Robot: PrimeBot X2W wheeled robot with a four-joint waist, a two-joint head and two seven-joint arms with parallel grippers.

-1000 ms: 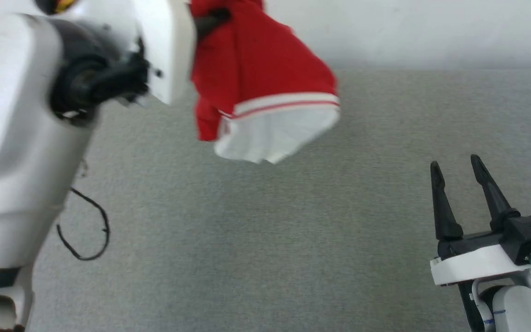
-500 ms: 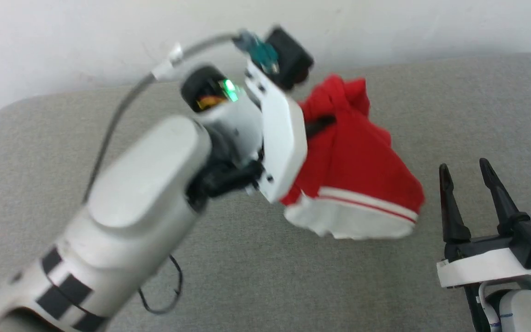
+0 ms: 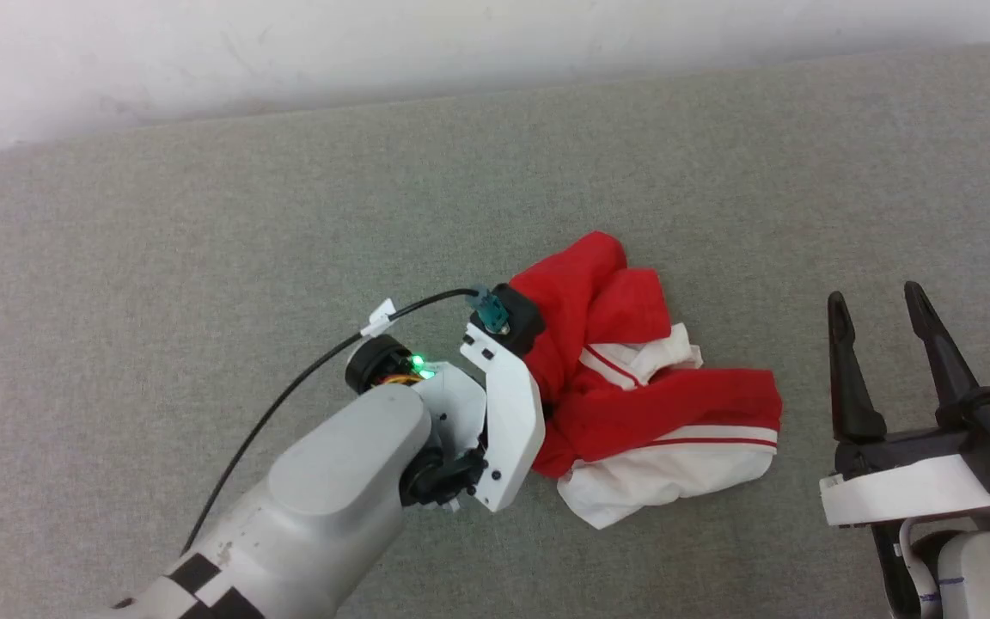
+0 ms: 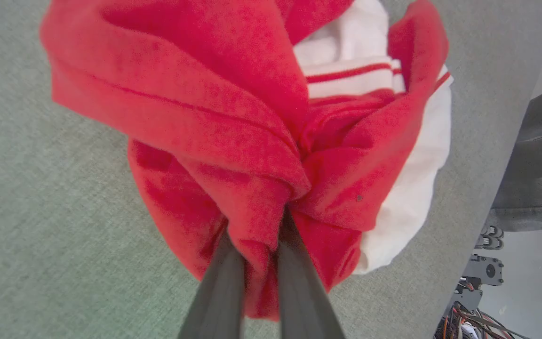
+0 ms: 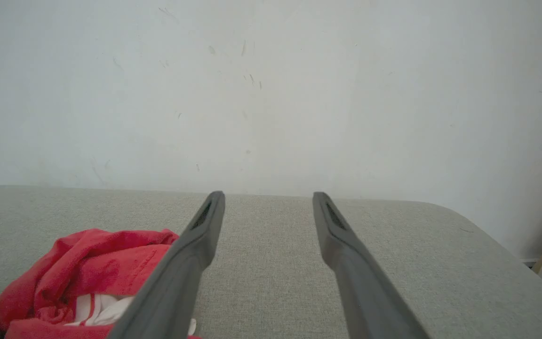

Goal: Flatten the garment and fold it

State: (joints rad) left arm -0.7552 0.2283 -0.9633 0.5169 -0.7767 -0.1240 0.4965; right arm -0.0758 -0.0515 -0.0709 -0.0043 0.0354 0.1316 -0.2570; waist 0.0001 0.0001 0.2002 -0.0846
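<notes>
Garment (image 3: 632,387) lay in a crumpled heap on the grey pad (image 3: 203,241), its red body bunched over a white sleeve (image 3: 675,468) with striped trim. One second earlier it hung clear of the pad from the left gripper (image 4: 257,226). Half a second later it hung lower, and it was now down and resting, though the head camera also tilted over that span. Judgement: the lowering put the cloth on the pad but did not spread it, so flattening had not begun and no fold existed. Left jaws were clamped on a gathered wad of red cloth at the heap's left edge, with fabric pinched between both fingers. Right gripper (image 3: 873,292) stood spread wide and empty, just right of the heap and clear of the hem, fingers pointing toward the wall (image 5: 271,94).
</notes>
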